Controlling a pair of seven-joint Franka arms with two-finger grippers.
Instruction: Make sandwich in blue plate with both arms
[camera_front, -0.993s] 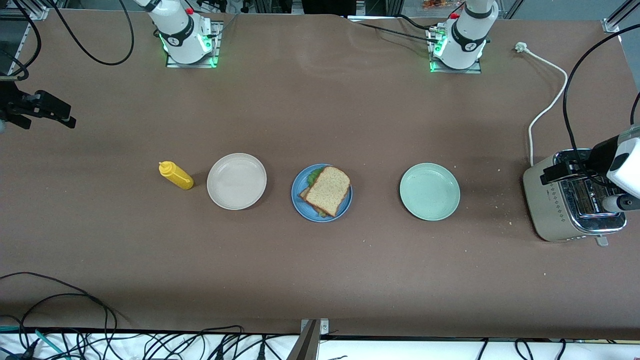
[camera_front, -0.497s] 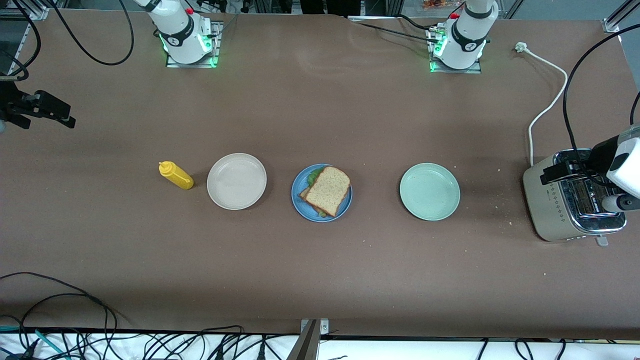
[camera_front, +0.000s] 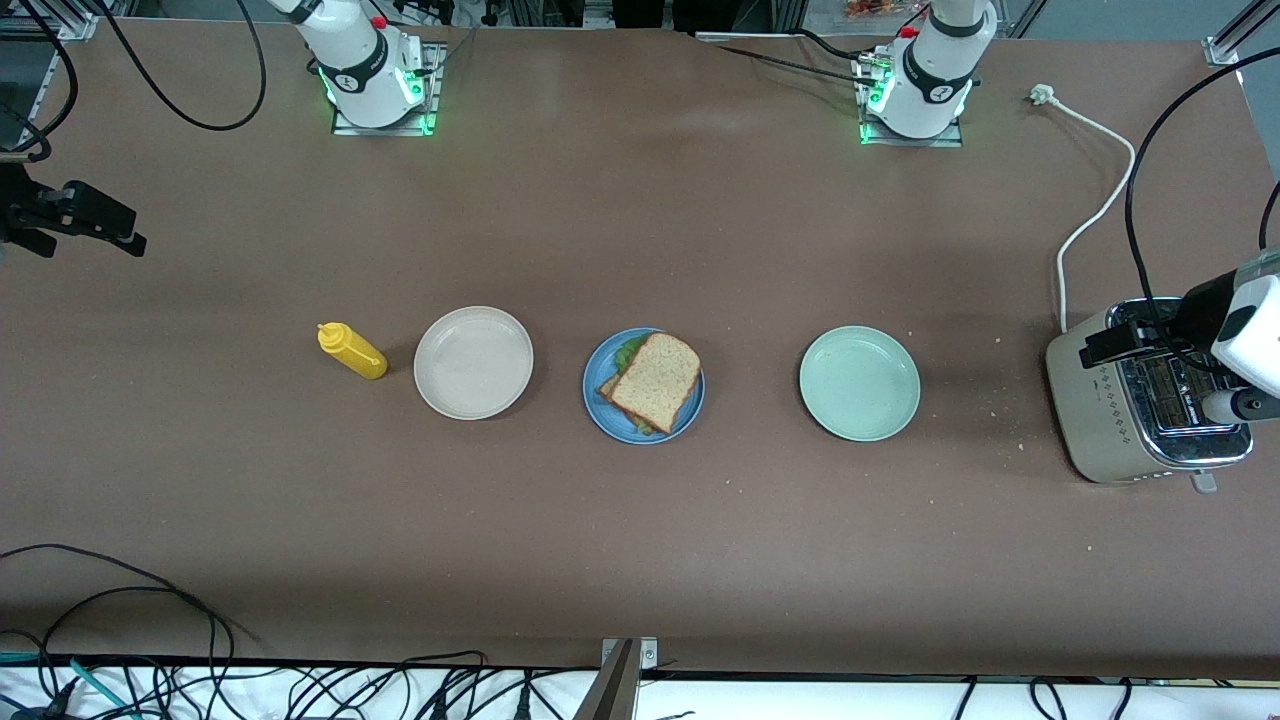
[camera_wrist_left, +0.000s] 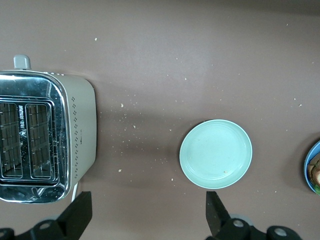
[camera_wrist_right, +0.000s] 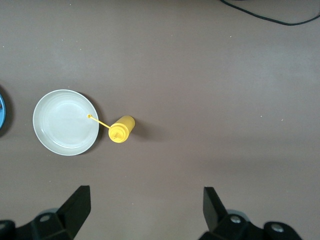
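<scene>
The sandwich (camera_front: 656, 381) lies on the blue plate (camera_front: 600, 405) at the middle of the table. Its top slice of brown bread is tilted, and green lettuce (camera_front: 627, 352) peeks out at the edge. My left gripper (camera_front: 1095, 350) hangs open and empty by the toaster; in its wrist view the left gripper (camera_wrist_left: 147, 212) is over bare table, and the blue plate (camera_wrist_left: 309, 170) shows at the frame's edge. My right gripper (camera_front: 120, 235) hangs open and empty over the right arm's end of the table. Its wrist view shows the right gripper (camera_wrist_right: 145, 207) over bare table.
A beige plate (camera_front: 473, 362) and a yellow mustard bottle (camera_front: 352, 351) sit beside the blue plate toward the right arm's end. A mint-green plate (camera_front: 859, 383) and a toaster (camera_front: 1150, 410) with a white cord (camera_front: 1095, 210) sit toward the left arm's end. Crumbs lie near the toaster.
My right gripper has drifted slightly outward toward its end of the table. Nothing else has visibly moved.
</scene>
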